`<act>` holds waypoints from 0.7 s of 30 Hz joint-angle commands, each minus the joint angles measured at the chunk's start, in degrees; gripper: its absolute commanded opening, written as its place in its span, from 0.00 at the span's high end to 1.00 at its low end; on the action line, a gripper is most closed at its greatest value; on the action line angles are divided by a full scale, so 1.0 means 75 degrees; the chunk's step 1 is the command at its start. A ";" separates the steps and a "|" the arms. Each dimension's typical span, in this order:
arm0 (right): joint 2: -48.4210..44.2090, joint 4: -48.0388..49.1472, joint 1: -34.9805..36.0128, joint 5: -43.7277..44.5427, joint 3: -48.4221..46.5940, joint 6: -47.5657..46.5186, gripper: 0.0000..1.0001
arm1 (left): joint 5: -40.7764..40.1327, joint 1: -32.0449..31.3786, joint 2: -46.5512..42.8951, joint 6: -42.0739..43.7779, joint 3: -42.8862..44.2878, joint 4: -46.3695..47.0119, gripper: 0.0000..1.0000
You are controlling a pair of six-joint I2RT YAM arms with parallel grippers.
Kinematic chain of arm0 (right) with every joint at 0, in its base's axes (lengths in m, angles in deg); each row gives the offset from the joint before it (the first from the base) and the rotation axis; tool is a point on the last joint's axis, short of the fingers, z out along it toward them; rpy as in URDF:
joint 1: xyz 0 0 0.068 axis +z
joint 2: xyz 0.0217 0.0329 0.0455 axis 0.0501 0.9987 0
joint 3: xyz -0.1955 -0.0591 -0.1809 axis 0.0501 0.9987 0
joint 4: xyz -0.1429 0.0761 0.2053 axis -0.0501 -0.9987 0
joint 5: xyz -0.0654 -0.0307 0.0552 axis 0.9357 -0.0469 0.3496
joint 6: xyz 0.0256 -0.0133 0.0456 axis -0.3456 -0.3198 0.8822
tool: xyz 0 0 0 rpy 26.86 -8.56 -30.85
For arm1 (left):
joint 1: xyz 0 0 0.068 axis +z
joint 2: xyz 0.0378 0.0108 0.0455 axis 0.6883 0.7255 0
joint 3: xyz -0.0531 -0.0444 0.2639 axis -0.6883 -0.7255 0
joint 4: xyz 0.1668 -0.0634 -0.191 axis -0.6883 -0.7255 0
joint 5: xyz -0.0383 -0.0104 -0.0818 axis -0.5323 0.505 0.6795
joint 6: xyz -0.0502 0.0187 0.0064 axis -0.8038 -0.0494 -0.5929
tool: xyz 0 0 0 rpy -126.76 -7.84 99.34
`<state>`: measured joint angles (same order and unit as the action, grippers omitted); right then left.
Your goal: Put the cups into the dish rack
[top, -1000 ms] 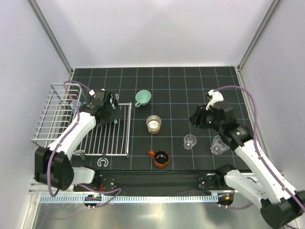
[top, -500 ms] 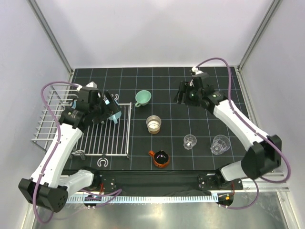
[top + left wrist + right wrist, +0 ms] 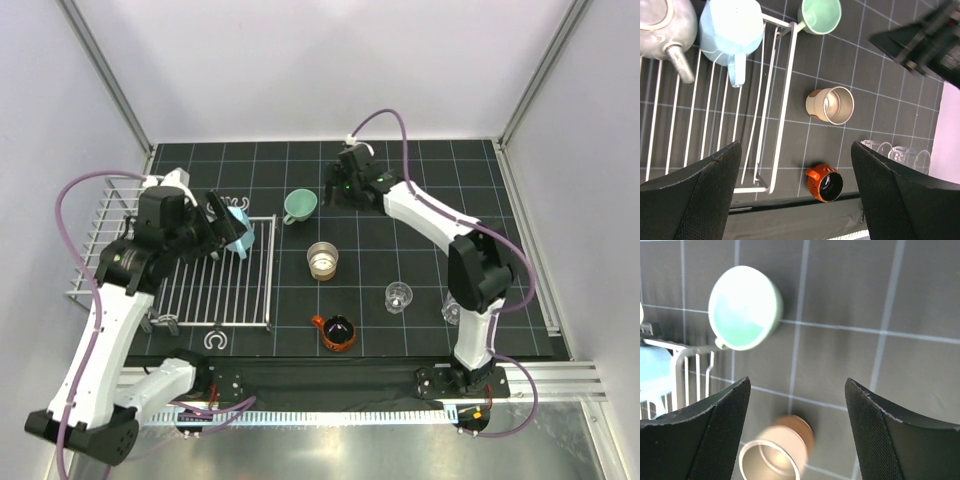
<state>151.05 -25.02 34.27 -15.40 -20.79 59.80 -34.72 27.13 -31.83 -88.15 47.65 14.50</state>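
Closest to the near edge of the worktop (image 3: 380, 340), a small orange mug (image 3: 337, 331) with a dark inside is standing upright. Just beyond it to the right a small clear cup (image 3: 399, 296) is waiting. A second clear cup (image 3: 917, 160) is sitting further right, half hidden under the right arm (image 3: 470, 270) in the top view. Further in, a round steel cup (image 3: 323, 260) is sitting near the middle of the worktop.

Along the left edge, the white wire dish rack (image 3: 268, 285) is carrying a pale blue mug (image 3: 732, 30) and a grey mug (image 3: 665, 25) on its flat slats. The left gripper (image 3: 795, 150) is hovering above those slats with its jaws spread wide and nothing between them.

Farthest out, just past the rack's far right corner, a mint green cup (image 3: 298, 206) is standing upright with its mouth showing. The right gripper (image 3: 797, 385) is hanging just beside it, jaws apart and empty.

The mint green cup is looking like the next one to go. It is probably light, rigid and smooth-glazed, so a pinch across its round belly risks slipping. Taking it by the rim, one finger inside and one outside, seems the surest hold. The clear cups are likely calling for a gentler squeeze.
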 commanded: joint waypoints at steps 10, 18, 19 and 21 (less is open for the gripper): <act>0.1786 0.0628 0.0349 0.0672 -0.1757 -0.0030 0.21 | -0.0100 0.0014 -0.1057 0.1033 0.0331 -0.1320 0.13; 0.2655 0.0557 0.0512 0.0485 -0.2496 0.0274 0.30 | -0.0510 -0.0397 -0.1233 0.1303 0.0401 -0.1637 0.12; 0.2714 0.0569 0.0524 0.0485 -0.2496 0.0379 0.32 | -0.0510 -0.0420 -0.1256 0.1315 0.0402 -0.1672 0.12; 0.2831 0.0511 0.0536 0.0438 -0.2473 0.0532 0.45 | -0.0499 -0.0444 -0.1303 0.1326 0.0413 -0.1766 0.12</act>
<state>171.70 -22.27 37.48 -12.19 -37.05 61.09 -37.30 24.20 -40.88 -80.04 48.81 3.05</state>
